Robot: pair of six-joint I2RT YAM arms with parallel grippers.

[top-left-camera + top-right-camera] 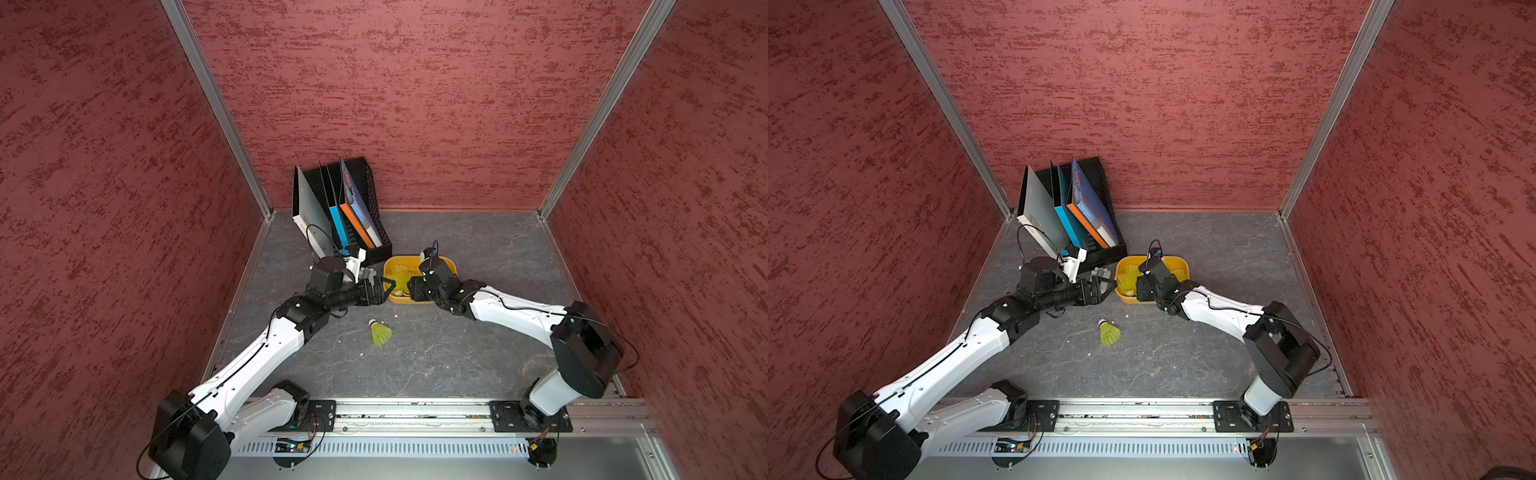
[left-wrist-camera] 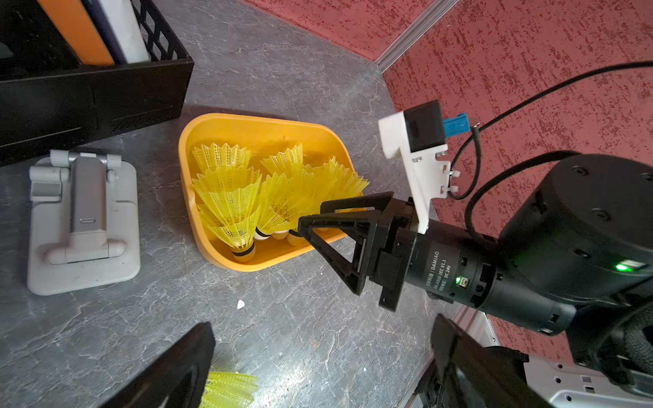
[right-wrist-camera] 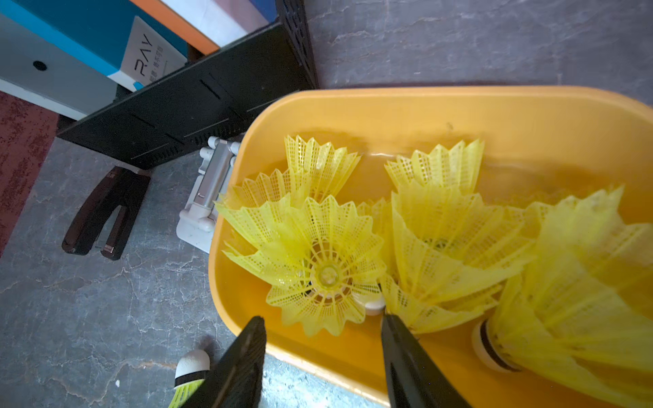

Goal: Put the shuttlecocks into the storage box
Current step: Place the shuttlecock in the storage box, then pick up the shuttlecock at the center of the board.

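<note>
Plainly, right tool (image 3: 322,318) gapes; shuttlecocks (image 3: 327,272) crowd storage box (image 3: 424,109).

Shuttlecocks (image 2: 229,197) in storage box (image 2: 261,125), lone shuttlecock (image 1: 381,333) before it

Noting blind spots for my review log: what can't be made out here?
- How many shuttlecocks lie in the storage box: the right arm covers much of it in both top views; skirts overlap in both wrist views.
- Loose shuttlecock: skirt cut off by the edge and a right pincer finger, right wrist view.
- Grey stand: mostly under the left arm, top views.
</note>
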